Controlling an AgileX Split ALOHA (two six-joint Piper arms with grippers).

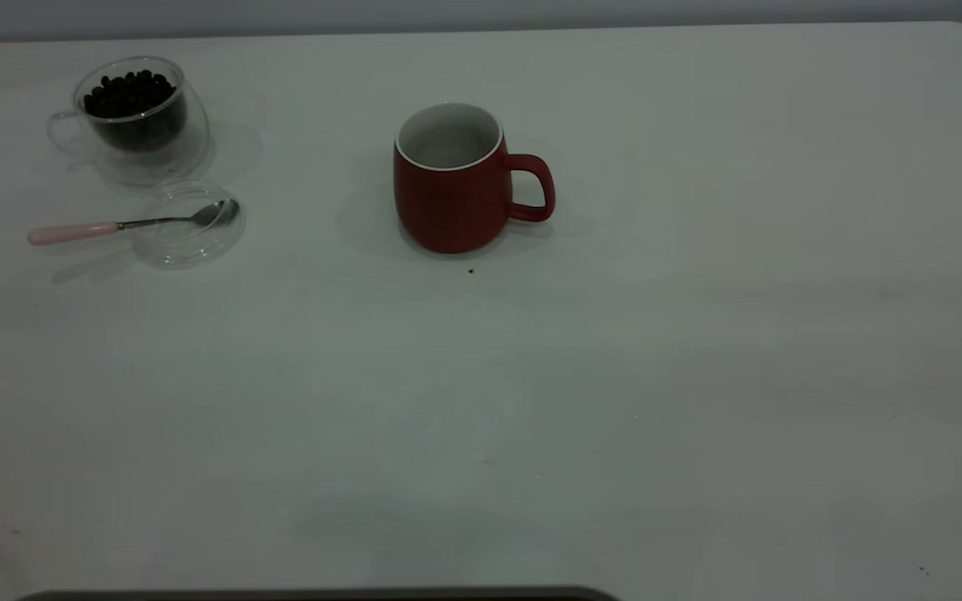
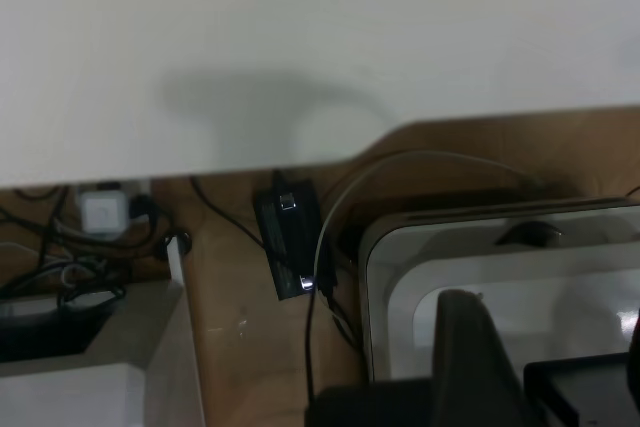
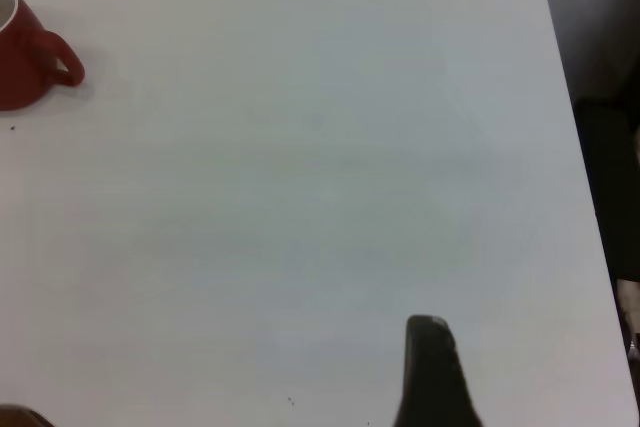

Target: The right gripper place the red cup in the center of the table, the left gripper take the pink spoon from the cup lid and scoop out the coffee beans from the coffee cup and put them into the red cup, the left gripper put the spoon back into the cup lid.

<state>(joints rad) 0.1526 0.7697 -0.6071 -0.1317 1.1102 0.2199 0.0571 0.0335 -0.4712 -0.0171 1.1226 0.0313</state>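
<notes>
The red cup (image 1: 456,179) stands upright on the table (image 1: 531,376), a little left of the middle toward the back, handle to the right, white inside showing. It also shows in the right wrist view (image 3: 25,52). The coffee cup (image 1: 139,121) stands at the back left, full of coffee beans (image 1: 129,93). Just in front of it lies the cup lid (image 1: 189,224). The pink spoon (image 1: 72,232) has its bowl in the lid and its handle sticking out left. Neither gripper shows in the exterior view. The left gripper (image 2: 470,347) is off the table's edge. The right gripper (image 3: 432,367) hovers over bare table far from the red cup.
In the left wrist view the table's edge (image 2: 300,157) runs across. Beyond it are a black box (image 2: 290,247) with cables and a white rounded housing (image 2: 480,267). In the right wrist view the table's side edge (image 3: 575,147) is close by.
</notes>
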